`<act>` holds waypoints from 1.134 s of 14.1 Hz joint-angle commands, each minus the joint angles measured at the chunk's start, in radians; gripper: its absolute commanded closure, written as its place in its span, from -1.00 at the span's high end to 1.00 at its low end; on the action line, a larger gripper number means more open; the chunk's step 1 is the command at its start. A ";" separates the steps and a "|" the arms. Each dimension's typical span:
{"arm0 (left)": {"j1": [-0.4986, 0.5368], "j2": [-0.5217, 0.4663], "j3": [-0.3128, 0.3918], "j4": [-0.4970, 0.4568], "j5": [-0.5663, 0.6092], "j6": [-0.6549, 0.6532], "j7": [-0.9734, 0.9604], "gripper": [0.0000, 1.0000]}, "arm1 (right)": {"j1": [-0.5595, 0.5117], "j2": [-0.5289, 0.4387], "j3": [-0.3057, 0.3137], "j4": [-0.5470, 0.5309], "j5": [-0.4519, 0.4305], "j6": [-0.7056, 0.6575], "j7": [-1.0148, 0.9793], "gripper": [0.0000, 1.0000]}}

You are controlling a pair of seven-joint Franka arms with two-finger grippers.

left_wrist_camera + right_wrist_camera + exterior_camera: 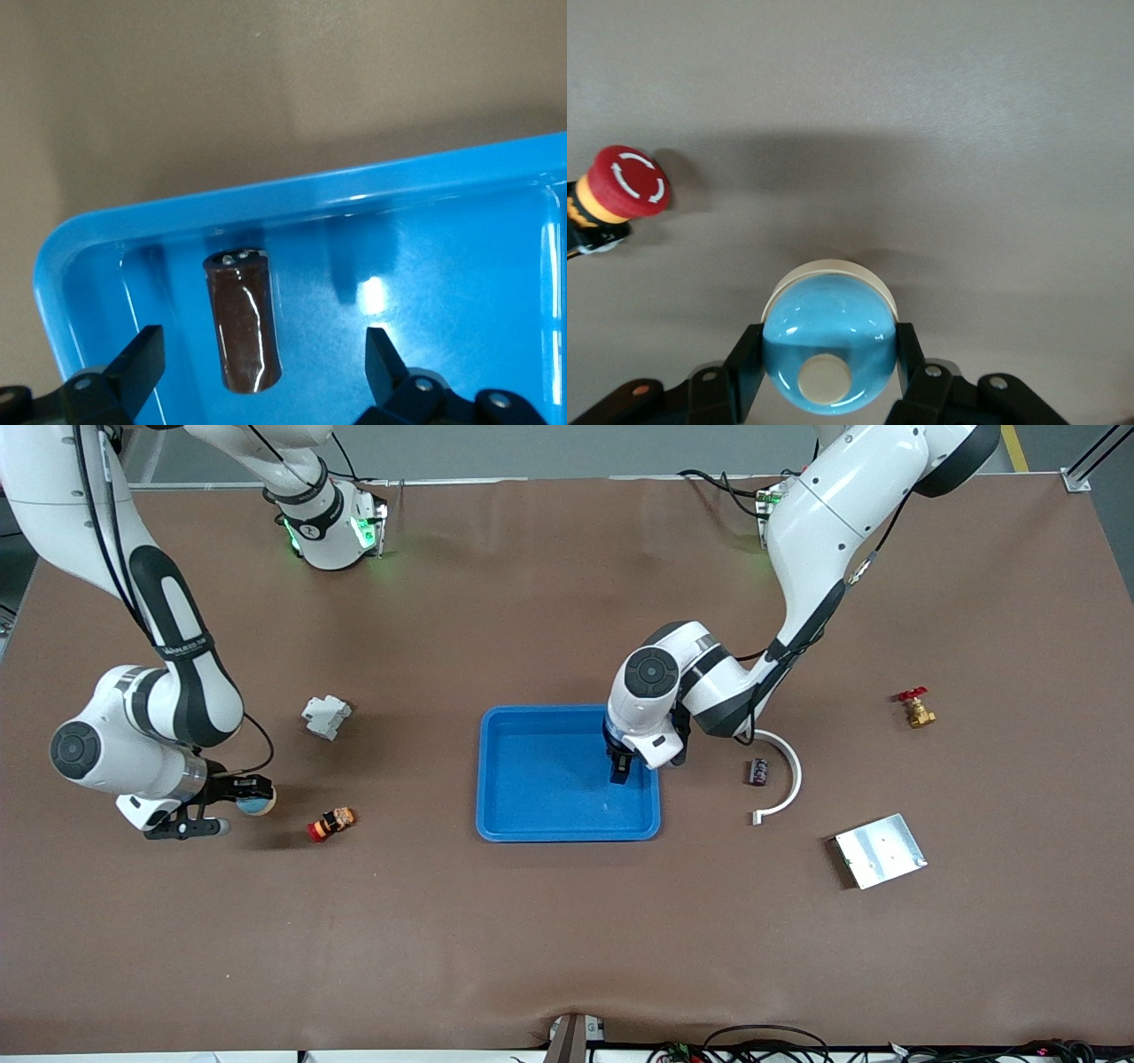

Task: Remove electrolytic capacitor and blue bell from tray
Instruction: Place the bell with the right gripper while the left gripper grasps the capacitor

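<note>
So the thing that mattered here was how the capacitor sat against my left hand. It lay on its side in the tray, tucked into the corner at the left arm's end, close along the rim. From the left wrist camera its long axis ran roughly crosswise to the line between the two fingers, so the fingers stood either side of its round body, not its ends. It sat between them but off-centre, closer to one finger than the other. The left hand was spread wide with nothing in it, hanging low over that corner. I figured a straight drop and squeeze should do it, though the nearby rim looked like it could foul a finger. Meanwhile the right hand was pinching the blue bell, well away from the tray toward the right arm's end of the counter, near a red-capped button. So the bell was already out, and the left arm was clearly the closer one for the capacitor.
</note>
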 commanded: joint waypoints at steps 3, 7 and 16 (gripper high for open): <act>-0.014 0.013 0.009 0.025 0.076 -0.021 0.005 1.00 | 0.012 0.037 -0.034 -0.002 -0.003 0.034 -0.017 -0.18; -0.014 0.030 0.009 0.037 0.130 -0.021 0.010 1.00 | 0.012 0.036 -0.037 0.005 0.004 0.021 -0.008 1.00; -0.037 0.056 0.009 0.050 0.118 -0.023 -0.013 1.00 | 0.040 -0.156 -0.021 0.164 0.047 -0.352 0.101 1.00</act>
